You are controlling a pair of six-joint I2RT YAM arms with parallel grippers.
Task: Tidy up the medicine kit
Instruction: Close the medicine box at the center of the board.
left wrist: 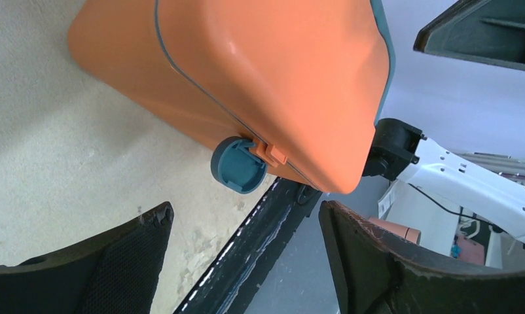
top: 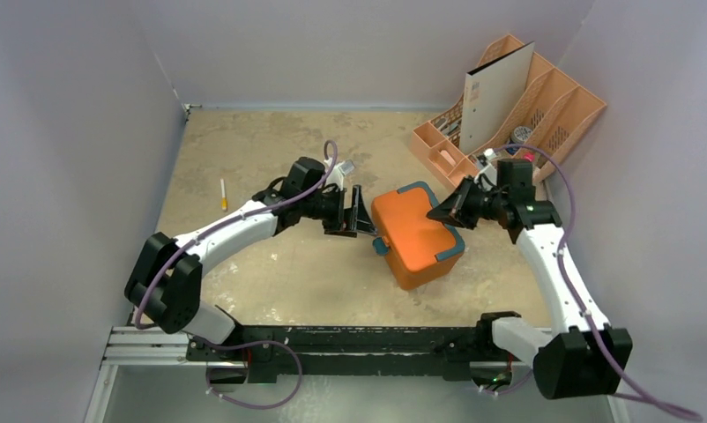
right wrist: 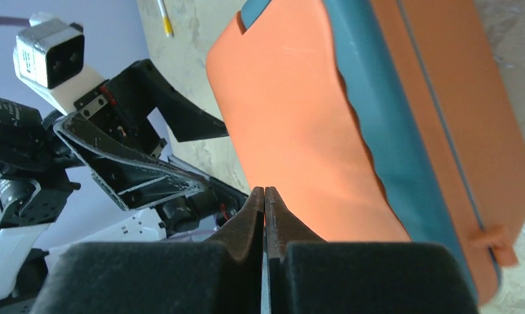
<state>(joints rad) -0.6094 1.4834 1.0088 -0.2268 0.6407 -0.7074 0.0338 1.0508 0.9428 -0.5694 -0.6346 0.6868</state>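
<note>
One medicine kit (top: pixel 416 233), orange, lid shut, lying mid-counter (top: pixel 271 150) and askew to the counter's edges. One round teal latch (left wrist: pixel 239 165) shows on its long side; a teal band runs along the opposite side.

Two arms flank the kit.
- Left gripper (top: pixel 357 211): at the kit's latch side. Its fingers (left wrist: pixel 116 261) are spread wide with nothing between them, and the tips are just short of the case.
- Right gripper (right wrist: pixel 265 193): at the banded side. Its fingers (right wrist: pixel 247 222) are pressed together, pinching nothing, with the tips close over the lid edge. Contact cannot be judged.

One peach organizer (top: pixel 509 115) stands behind the kit, past the right gripper and against the wall. It holds one upright grey board (top: pixel 495 97). One yellow stick (top: pixel 223 194) lies well beyond the left gripper.

The widest stretch of counter is behind the kit on the left arm's side. The nearest crowding is the organizer.
</note>
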